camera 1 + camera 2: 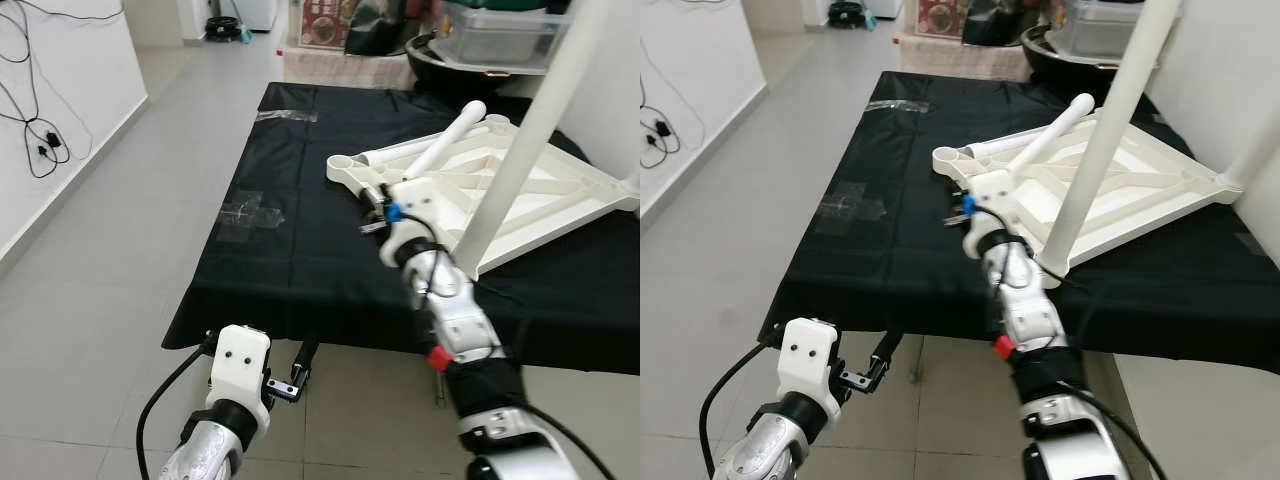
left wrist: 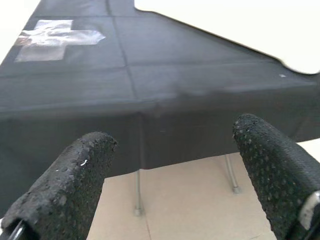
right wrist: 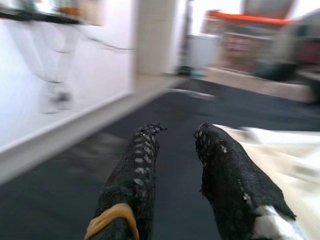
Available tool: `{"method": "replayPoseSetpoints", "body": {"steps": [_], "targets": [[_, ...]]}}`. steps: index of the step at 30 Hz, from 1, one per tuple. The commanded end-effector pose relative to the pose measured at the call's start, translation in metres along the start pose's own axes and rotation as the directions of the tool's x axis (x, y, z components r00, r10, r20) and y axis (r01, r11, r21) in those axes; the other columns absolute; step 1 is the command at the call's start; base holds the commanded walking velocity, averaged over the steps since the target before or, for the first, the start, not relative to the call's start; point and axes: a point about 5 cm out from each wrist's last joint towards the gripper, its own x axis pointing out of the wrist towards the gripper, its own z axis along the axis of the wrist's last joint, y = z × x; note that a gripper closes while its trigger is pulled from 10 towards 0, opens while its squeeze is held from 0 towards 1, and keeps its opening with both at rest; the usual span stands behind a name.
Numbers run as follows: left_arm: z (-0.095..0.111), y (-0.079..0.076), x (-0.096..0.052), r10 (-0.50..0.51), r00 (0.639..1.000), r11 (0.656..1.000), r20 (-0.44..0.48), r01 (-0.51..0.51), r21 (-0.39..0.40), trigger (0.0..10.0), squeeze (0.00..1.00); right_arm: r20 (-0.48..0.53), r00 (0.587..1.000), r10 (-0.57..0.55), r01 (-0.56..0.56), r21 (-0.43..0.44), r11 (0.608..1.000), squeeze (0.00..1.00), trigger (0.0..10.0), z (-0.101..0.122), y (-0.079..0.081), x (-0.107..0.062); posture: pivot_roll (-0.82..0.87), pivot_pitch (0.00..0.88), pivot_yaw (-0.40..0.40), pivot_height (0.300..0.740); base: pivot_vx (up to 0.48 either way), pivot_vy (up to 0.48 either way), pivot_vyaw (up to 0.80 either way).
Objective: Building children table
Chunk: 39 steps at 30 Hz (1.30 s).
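The white children table lies upside down on the black worktop. The right hand sits beside its corner, fingers narrow and empty. It should grip gently. The left hand waits low, wide open.

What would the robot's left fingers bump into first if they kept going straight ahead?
Probably the black cloth where it hangs over the near edge of the table. The left gripper is open, low in front of that edge, pointing at it. Depth is hard to judge, though; aimed slightly lower, it might slip underneath.
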Motion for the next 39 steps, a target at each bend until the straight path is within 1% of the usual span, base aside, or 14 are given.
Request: {"method": "replayPoseSetpoints", "body": {"steps": [1, 2, 4, 10, 15, 19, 22, 24, 25, 27, 28, 29, 34, 39], "targets": [[0.000, -0.002, -0.002, -0.002, 1.000, 1.000, -0.007, 0.002, 0.002, 10.0, 0.00, 0.004, 0.999, 0.037, -0.037, 0.006, 0.999, 0.00, 10.0, 0.004, 0.010, 0.005, 0.06, 0.127, -0.088, 0.740, 0.000, 0.000, 0.00], [0.000, -0.002, -0.002, -0.002, 1.000, 1.000, -0.007, 0.002, 0.002, 10.0, 0.00, 0.004, 0.999, 0.037, -0.037, 0.006, 0.999, 0.00, 10.0, 0.004, 0.010, 0.005, 0.06, 0.127, -0.088, 0.740, 0.000, 0.000, 0.00], [0.002, -0.002, -0.002, -0.002, 1.000, 1.000, 0.000, 0.002, 0.000, 10.0, 0.00, -0.032, 0.999, 0.028, -0.029, -0.012, 1.000, 0.00, 10.0, 0.002, 0.018, 0.019, 0.06, 0.126, -0.089, 0.740, 0.000, 0.000, 0.00], [0.007, -0.004, 0.000, -0.006, 1.000, 1.000, 0.021, 0.005, 0.007, 10.0, 0.00, -0.156, 0.988, -0.021, 0.009, -0.081, 0.997, 0.00, 10.0, -0.008, 0.017, 0.042, 0.07, 0.140, -0.096, 0.740, 0.000, 0.000, 0.00], [0.013, -0.005, -0.001, -0.006, 0.999, 1.000, 0.040, 0.006, 0.010, 10.0, 0.00, -0.234, 0.967, -0.098, 0.061, -0.159, 0.985, 0.00, 10.0, -0.006, 0.005, 0.055, 0.08, 0.164, -0.110, 0.740, 0.000, 0.000, 0.00], [0.014, -0.008, -0.005, -0.009, 0.999, 1.000, 0.037, 0.009, 0.006, 10.0, 0.00, -0.243, 0.960, -0.138, 0.093, -0.190, 0.977, 0.00, 10.0, 0.001, -0.002, 0.061, 0.09, 0.178, -0.116, 0.740, 0.000, 0.000, 0.00], [0.019, -0.014, -0.010, -0.025, 0.998, 0.999, 0.055, 0.024, 0.023, 10.0, 0.00, -0.135, 0.981, -0.137, 0.130, -0.061, 0.990, 0.00, 10.0, 0.023, -0.004, 0.069, 0.09, 0.200, -0.130, 0.740, 0.000, 0.000, 0.00], [0.020, -0.016, -0.011, -0.029, 0.998, 0.999, 0.061, 0.027, 0.026, 10.0, 0.00, -0.095, 0.987, -0.130, 0.127, -0.033, 0.991, 0.00, 10.0, 0.029, -0.004, 0.070, 0.09, 0.200, -0.130, 0.740, 0.000, 0.000, 0.00], [0.022, -0.017, -0.012, -0.029, 0.997, 0.999, 0.069, 0.027, 0.038, 10.0, 0.00, -0.043, 0.994, -0.100, 0.101, 0.032, 0.994, 0.00, 10.0, 0.031, -0.002, 0.069, 0.10, 0.197, -0.136, 0.740, 0.000, 0.000, 0.00], [0.023, -0.018, -0.012, -0.030, 0.997, 0.999, 0.075, 0.026, 0.047, 10.0, 0.00, -0.007, 0.997, -0.082, 0.082, 0.075, 0.994, 0.00, 10.0, 0.033, -0.001, 0.068, 0.10, 0.197, -0.136, 0.740, 0.000, 0.000, 0.00], [0.024, -0.019, -0.012, -0.022, 0.996, 0.999, 0.085, 0.018, 0.051, 10.0, 0.00, 0.038, 0.996, -0.086, 0.082, 0.104, 0.991, 0.00, 10.0, 0.026, -0.004, 0.059, 0.09, 0.188, -0.129, 0.740, 0.000, 0.000, 0.00], [0.024, -0.019, -0.012, -0.022, 0.996, 0.999, 0.085, 0.018, 0.051, 10.0, 0.00, 0.038, 0.996, -0.086, 0.082, 0.104, 0.991, 0.00, 10.0, 0.026, -0.004, 0.059, 0.09, 0.188, -0.129, 0.740, 0.000, 0.000, 0.00], [0.026, -0.016, -0.009, -0.001, 0.995, 0.999, 0.102, -0.004, 0.051, 10.0, 0.00, 0.127, 0.988, -0.083, 0.071, 0.098, 0.993, 0.00, 10.0, 0.005, -0.007, 0.021, 0.08, 0.174, -0.109, 0.740, 0.000, 0.000, 0.00], [0.026, -0.015, -0.007, -0.008, 0.994, 0.998, 0.109, 0.001, 0.065, 10.0, 0.00, 0.139, 0.987, -0.077, 0.066, 0.078, 0.995, 0.00, 10.0, 0.000, -0.004, 0.006, 0.08, 0.159, -0.101, 0.740, 0.112, 0.000, 0.00]]}}
